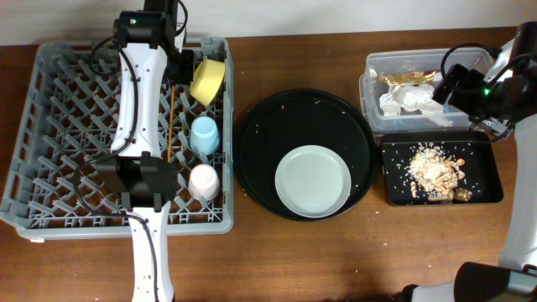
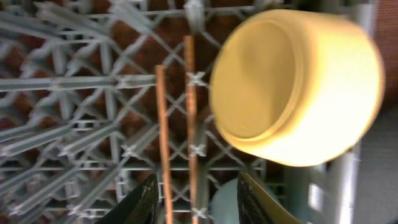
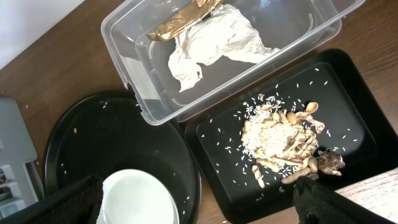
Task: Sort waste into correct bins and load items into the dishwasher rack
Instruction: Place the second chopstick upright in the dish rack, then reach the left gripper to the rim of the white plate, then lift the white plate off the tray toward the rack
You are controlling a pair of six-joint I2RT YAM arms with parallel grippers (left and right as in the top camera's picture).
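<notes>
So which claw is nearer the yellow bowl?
Left. The left claw is over the rack, right beside the yellow bowl; the right claw is across the table by the clear tub.

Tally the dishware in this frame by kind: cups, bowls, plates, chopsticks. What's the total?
Cups: 2 (small light-blue cup, small pink cup)
Bowls: 1 (yellow bowl)
Plates: 1 (pale grey-green round plate)
Chopsticks: 2 (thin wooden chopsticks)
Total: 6
</notes>
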